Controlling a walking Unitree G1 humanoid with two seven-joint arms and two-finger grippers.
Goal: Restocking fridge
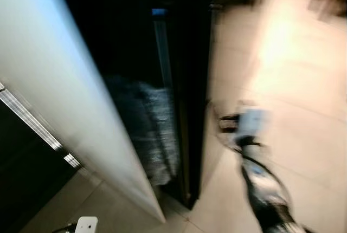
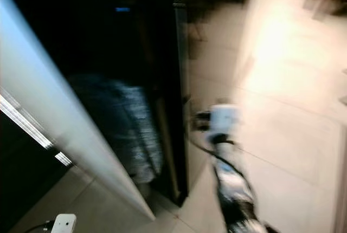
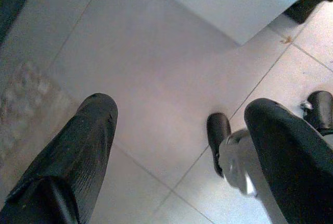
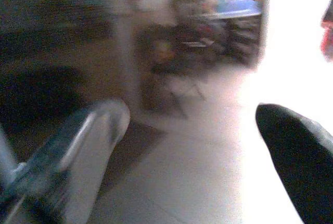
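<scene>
1. The white fridge door (image 1: 70, 97) stands open and slants across the left, walling off that side.
2. Between the door and the dark cabinet edge (image 1: 190, 135) lies a narrow, dark opening; its contents are too blurred to tell.
3. The pale tiled floor (image 1: 293, 108) to the right lies open, and the right arm (image 1: 260, 179) reaches over it just beside the cabinet edge.
4. The left gripper (image 3: 182, 146), fingers spread wide, hangs over bare floor tiles near the robot's feet (image 3: 218, 135).
5. Blurred furniture (image 4: 208, 31) stands well beyond the right gripper (image 4: 197, 156).
</scene>
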